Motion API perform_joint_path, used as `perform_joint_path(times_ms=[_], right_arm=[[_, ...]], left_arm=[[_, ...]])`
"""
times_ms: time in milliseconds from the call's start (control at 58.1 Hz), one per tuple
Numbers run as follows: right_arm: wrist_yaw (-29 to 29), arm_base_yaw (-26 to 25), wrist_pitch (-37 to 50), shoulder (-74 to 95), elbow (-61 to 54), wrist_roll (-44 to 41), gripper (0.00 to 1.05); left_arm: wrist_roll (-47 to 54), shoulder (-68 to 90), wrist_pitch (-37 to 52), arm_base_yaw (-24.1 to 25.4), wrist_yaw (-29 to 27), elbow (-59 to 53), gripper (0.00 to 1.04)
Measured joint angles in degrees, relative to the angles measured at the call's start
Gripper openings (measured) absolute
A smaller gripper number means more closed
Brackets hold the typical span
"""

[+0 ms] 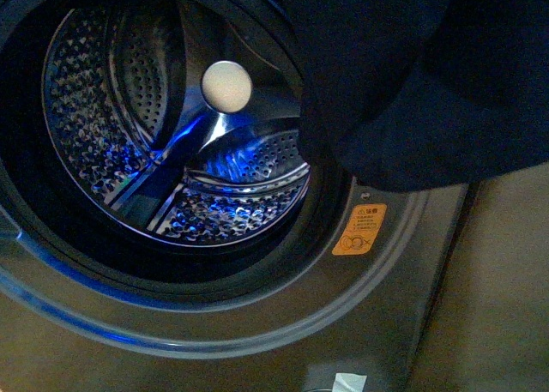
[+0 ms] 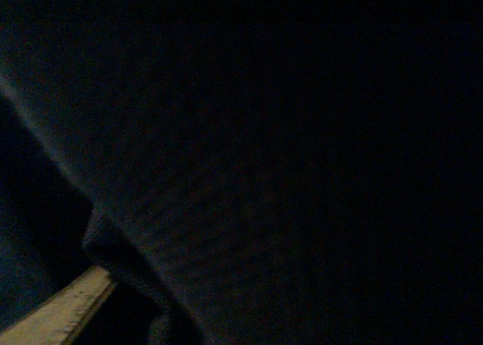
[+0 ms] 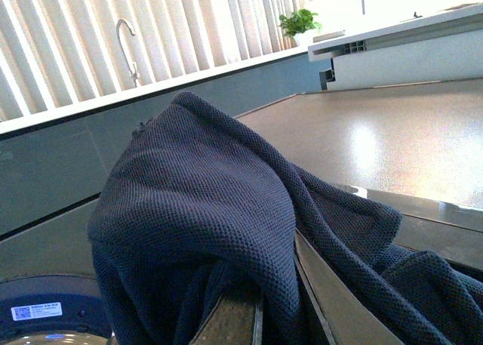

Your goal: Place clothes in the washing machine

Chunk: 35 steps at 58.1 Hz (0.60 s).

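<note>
One navy garment (image 1: 412,75), drooping downward, beside drum (image 1: 94,109)

Flat, grey-beige claw fingers (image 3: 328,303)

Front view: body camera, close to the washing machine (image 1: 257,323), facing straight into its round port and drum (image 1: 111,109). Left wrist view: dark. Right wrist view: very near the clothes (image 3: 196,209), facing across them toward blinds (image 3: 75,43) and tap (image 3: 124,47). Shared by front and right wrist views: the clothes.
</note>
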Motion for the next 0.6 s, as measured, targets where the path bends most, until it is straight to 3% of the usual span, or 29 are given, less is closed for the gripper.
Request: perform_joint_path(times_ms=[121, 379, 568, 603], right_arm=[[-0.2, 0.0, 0.0, 0.0, 0.0, 0.1, 0.34], [-0.3, 0.0, 0.0, 0.0, 0.4, 0.3, 0.70], [-0.5, 0.1, 0.0, 0.0, 0.6, 0.5, 0.99], [-0.5, 0.1, 0.0, 0.0, 0.6, 0.5, 0.99]], left_arm=[[-0.7, -0.3, 1.5, 2.2, -1.6, -1.4, 0.56], [-3.1, -3.2, 1.7, 7.1, 3.0, -6.6, 0.22], [-4.4, -5.5, 2.7, 11.0, 6.9, -10.7, 0.15], [-4.4, -5.9, 3.2, 11.7, 7.6, -11.7, 0.15]])
